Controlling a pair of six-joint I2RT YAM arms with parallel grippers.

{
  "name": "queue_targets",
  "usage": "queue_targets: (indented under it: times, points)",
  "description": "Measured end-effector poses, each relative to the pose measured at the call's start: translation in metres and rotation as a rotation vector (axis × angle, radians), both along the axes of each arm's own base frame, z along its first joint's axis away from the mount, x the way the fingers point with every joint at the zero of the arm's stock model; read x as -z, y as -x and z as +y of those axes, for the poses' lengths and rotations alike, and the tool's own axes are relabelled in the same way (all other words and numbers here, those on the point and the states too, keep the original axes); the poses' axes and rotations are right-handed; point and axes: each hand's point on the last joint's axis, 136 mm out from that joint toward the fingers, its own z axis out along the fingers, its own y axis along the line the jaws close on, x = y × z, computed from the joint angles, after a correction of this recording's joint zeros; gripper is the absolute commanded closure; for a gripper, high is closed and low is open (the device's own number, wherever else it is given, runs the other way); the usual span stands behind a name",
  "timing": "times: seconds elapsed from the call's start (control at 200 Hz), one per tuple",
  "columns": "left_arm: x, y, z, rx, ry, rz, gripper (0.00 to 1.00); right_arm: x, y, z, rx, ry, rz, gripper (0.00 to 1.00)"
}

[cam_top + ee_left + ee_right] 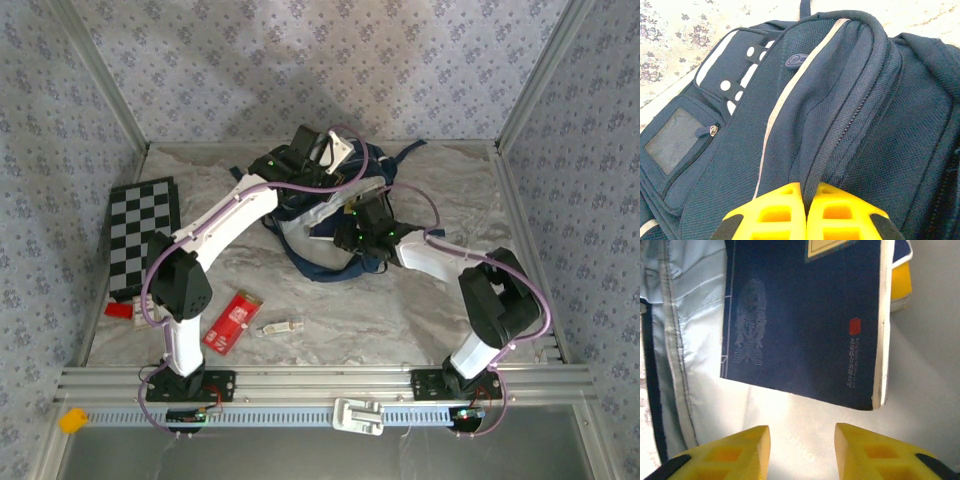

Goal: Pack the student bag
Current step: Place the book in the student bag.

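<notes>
The top camera looks down from above and behind the arm bases, far enough back to take in the whole counter [330,305], with the student bag [335,268] in the middle. The left wrist camera sits close over the bag's navy outside, facing along the left hand [806,195]. The right wrist camera looks past the right hand [802,440] into the bag's pale inside, close to a dark blue book [800,325]; all three views share the bag.
</notes>
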Motion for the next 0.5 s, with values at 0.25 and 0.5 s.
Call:
queue_targets:
  times: [0.25,0.5]
  points:
    - [0.001,0.001,0.0,0.005,0.001,0.007,1.0,0.029,-0.016,-0.004,0.017,0.057,0.022,0.84]
    - [0.0,0.0,0.001,-0.008,0.012,0.011,1.0,0.008,-0.064,-0.013,0.055,0.046,-0.105,0.81]
